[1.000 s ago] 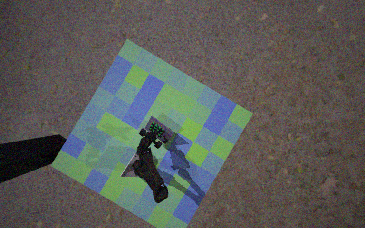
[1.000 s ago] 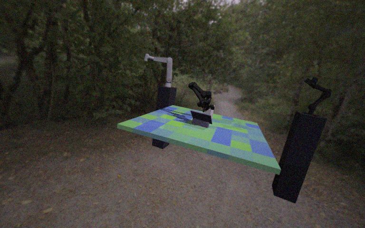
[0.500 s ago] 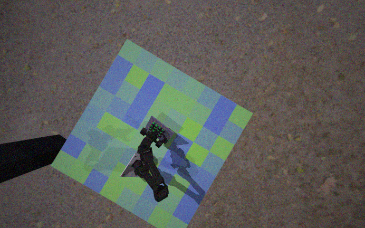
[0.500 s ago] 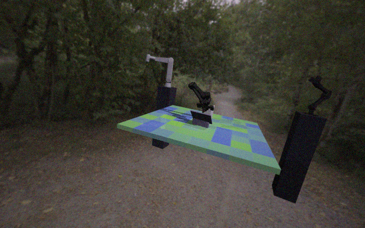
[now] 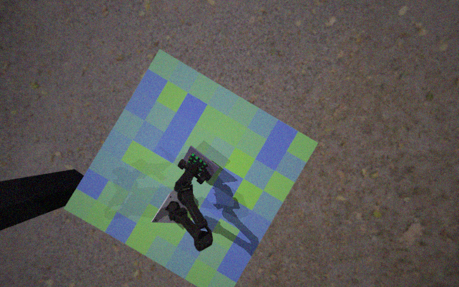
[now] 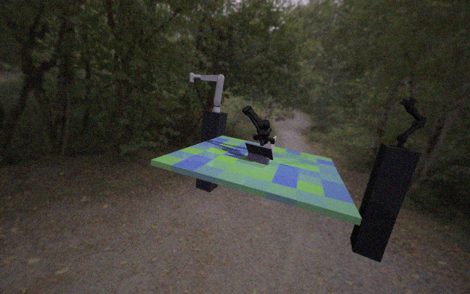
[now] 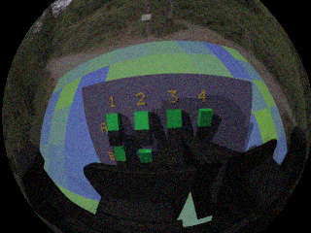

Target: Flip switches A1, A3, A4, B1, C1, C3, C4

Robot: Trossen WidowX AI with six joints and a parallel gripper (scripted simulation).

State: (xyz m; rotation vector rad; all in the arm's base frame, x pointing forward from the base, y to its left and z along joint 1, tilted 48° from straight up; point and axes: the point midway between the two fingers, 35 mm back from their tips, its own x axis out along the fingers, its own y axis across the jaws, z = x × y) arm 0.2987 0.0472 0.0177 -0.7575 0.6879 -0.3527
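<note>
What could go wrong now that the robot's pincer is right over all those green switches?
The shut pincer hides most of rows B and C of the panel, so it could land on the wrong switch there. The green switches sit close together, so a wide press might tip a neighbour, like A2, which should stay as it is. The dim light still leaves the printed numbers readable.
</note>
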